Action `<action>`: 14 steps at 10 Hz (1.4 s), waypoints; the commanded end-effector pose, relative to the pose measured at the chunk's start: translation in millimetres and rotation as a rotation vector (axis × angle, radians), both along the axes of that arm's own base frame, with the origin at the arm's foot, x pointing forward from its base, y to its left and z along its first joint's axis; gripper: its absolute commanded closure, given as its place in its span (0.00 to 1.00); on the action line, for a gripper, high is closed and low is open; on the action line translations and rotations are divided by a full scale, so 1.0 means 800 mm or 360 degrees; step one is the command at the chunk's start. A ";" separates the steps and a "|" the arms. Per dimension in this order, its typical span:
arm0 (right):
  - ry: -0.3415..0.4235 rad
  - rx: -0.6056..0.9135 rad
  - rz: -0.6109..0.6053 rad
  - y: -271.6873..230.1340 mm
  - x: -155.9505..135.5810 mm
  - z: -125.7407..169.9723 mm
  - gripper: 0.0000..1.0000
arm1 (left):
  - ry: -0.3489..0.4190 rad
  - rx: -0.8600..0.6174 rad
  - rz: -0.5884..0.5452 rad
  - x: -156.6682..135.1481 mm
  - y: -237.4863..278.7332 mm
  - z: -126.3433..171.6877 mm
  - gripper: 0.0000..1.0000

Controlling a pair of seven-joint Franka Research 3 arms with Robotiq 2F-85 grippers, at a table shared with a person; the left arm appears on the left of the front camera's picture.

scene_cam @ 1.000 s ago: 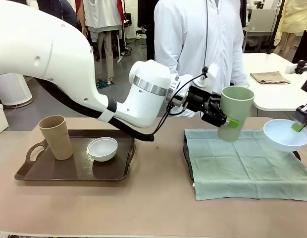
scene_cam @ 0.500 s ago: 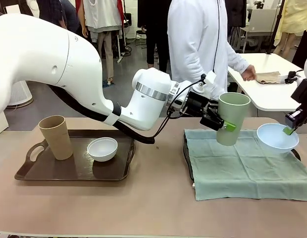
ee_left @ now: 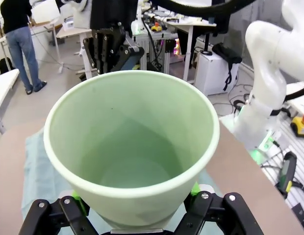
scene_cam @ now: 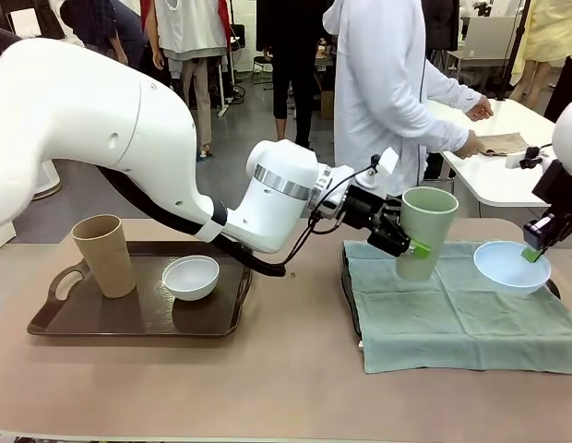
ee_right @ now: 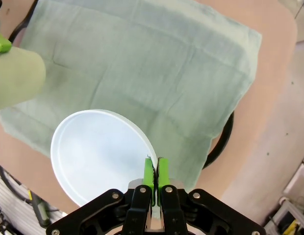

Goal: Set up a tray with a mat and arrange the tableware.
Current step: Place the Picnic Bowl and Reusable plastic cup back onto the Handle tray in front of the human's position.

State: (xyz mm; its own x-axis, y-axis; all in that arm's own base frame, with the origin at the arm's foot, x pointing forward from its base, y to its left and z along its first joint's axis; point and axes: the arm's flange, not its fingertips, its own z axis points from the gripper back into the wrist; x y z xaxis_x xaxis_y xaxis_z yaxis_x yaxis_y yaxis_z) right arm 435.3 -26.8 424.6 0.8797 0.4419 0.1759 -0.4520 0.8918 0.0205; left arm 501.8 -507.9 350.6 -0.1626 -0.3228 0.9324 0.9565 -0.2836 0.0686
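My left gripper (scene_cam: 403, 242) is wide open around the pale green tumbler (scene_cam: 425, 231), holding it tilted just above the left part of the green mat (scene_cam: 457, 314). In the left wrist view the tumbler (ee_left: 130, 147) has its open mouth toward the camera, between the fingers of the left gripper (ee_left: 137, 218). My right gripper (scene_cam: 533, 249) pinches the rim of the light blue bowl (scene_cam: 511, 268), low over the mat's far right. The right wrist view shows the right gripper (ee_right: 153, 171) on the bowl (ee_right: 95, 154) above the mat (ee_right: 142, 68). The tan tumbler (scene_cam: 103, 255) and the white bowl (scene_cam: 191, 277) stand on the brown tray (scene_cam: 129, 323).
The mat covers a dark tray whose edge (scene_cam: 347, 286) shows at its left and also as a dark rim (ee_right: 223, 139) in the right wrist view. A person in a white coat (scene_cam: 387, 83) stands at the far side, reaching to a white table (scene_cam: 507, 180) behind.
The green tumbler has come down and slightly left toward the mat. The blue bowl has moved left and lower over the mat. The person has turned toward the back table.
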 end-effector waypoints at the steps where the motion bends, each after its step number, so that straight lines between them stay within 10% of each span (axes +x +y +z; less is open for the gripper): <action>1: 0.0013 0.0015 0.0015 0.005 0.022 -0.010 0.96 | -0.0144 -0.0023 -0.0038 0.002 -0.004 -0.015 0.14; 14: 0.0032 0.0084 0.0042 -0.005 0.064 -0.079 0.96 | -0.0060 -0.0133 -0.0073 0.021 -0.013 -0.060 0.14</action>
State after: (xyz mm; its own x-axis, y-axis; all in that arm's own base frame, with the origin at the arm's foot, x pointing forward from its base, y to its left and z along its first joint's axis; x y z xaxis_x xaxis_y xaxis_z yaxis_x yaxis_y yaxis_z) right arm 480.7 -27.5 363.5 0.8790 0.4475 0.1646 -0.4620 0.8847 0.0619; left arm 516.8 -520.3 303.3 -0.2128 -0.2748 0.9376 0.9388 -0.3235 0.1183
